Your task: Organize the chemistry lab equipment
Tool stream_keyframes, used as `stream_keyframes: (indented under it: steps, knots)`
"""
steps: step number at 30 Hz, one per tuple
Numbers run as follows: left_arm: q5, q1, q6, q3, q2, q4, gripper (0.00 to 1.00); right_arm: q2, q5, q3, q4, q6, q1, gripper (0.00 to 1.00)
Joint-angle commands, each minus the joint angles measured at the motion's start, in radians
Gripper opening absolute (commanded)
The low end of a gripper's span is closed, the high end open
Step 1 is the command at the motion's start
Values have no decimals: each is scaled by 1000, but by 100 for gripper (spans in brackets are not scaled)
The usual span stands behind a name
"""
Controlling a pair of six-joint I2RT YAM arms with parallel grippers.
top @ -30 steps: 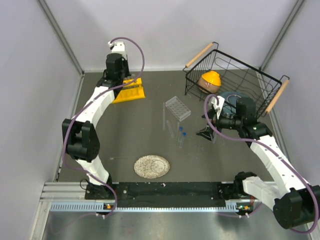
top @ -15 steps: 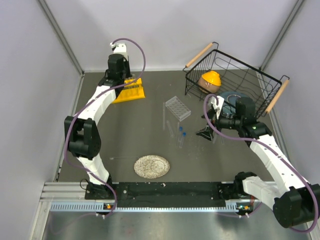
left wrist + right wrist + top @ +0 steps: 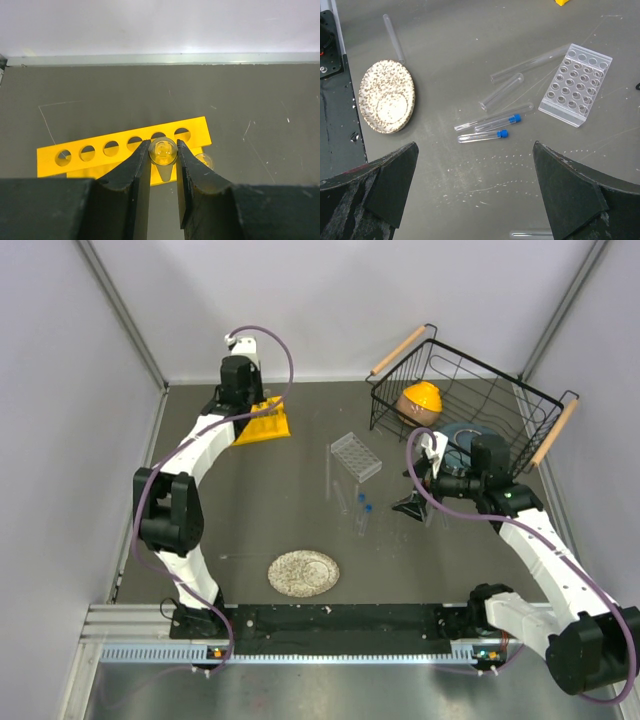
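One test tube hangs upright, pinched in the left tool over the yellow rack, aligned for lowering; the right tool gapes empty above blue-capped vials.

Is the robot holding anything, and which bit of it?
The left pincer grips a clear test tube by its upper end, over the yellow rack. The right pincer is open, holding nothing.

A clear test tube stands upright over the yellow six-hole rack. Two blue-capped vials lie near the clear grid rack.
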Motion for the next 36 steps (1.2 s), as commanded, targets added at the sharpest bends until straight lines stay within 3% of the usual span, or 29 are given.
stream_keyframes:
  steps: [1,7,21,32,36]
  knots:
    - [6,6,-17,-35,11,76,3,2,-26,15,7,-23,-10,99]
    - [9,6,-33,-70,17,98,8,5,-24,14,5,-26,-10,99]
    - [-12,6,-48,-127,-34,110,44,7,-23,14,-1,-38,-9,99]
    - [-96,6,-64,-185,-222,69,74,5,-24,11,-13,-64,-9,99]
    - [-116,8,-68,-220,-331,53,80,-4,-26,3,-15,-82,-9,99]
